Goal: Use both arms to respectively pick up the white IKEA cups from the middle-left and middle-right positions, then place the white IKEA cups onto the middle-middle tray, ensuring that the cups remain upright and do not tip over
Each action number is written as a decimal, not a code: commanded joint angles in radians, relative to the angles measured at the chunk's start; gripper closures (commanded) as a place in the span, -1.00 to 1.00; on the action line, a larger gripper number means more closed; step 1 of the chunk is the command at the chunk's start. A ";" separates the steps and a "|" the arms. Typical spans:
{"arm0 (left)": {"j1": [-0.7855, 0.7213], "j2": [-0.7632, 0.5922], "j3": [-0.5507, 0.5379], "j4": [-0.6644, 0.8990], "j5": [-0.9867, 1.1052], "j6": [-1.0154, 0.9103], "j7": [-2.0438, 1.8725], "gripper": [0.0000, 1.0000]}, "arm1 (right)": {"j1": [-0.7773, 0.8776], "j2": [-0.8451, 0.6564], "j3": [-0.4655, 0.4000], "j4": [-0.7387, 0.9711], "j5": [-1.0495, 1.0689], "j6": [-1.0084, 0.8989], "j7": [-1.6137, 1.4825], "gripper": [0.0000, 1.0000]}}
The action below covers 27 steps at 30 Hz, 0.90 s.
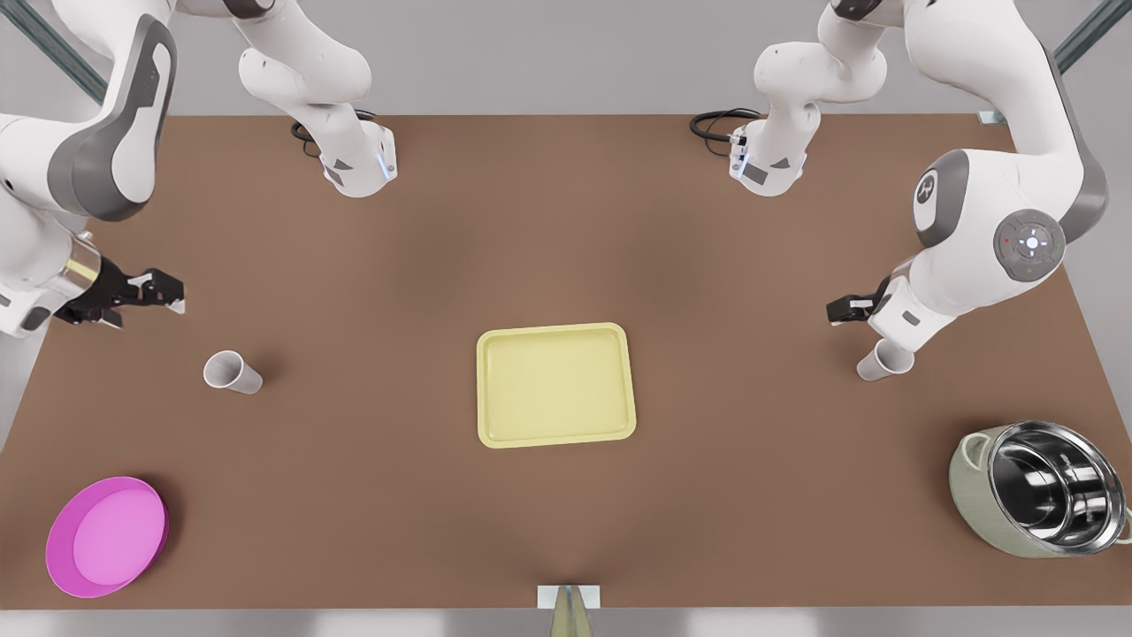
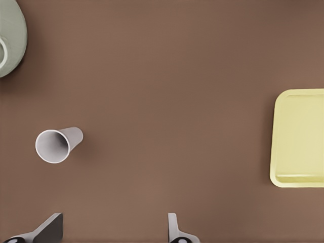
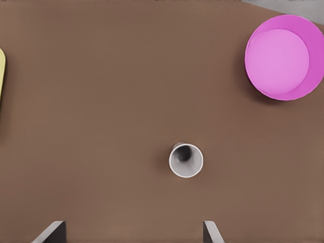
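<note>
Hovering above the table [image 1: 566, 248], fingers apart: left gripper [image 1: 853, 308] near one white cup [image 1: 883, 361] by the pot [image 1: 1035, 491]; right gripper [image 1: 146, 290] near the other cup [image 1: 232, 372] (pink plate [image 1: 106, 535] beyond). Both cups stand upright, well apart from the yellow tray [image 1: 555, 385] mid-table; bare surface between.

Both arms hover; left claw [image 1: 840, 310] and right claw [image 1: 164, 292] spread wide.
</note>
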 commanded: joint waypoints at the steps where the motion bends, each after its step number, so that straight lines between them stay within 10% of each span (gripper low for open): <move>1: 0.000 -0.001 0.000 0.001 0.001 0.004 0.002 -1.00 | 0.000 -0.003 0.000 0.000 -0.010 0.015 -0.002 -1.00; 27: 0.143 0.214 0.265 -0.424 0.050 0.674 0.321 -1.00 | -0.155 0.255 -0.008 -0.351 -0.043 0.670 -0.014 -1.00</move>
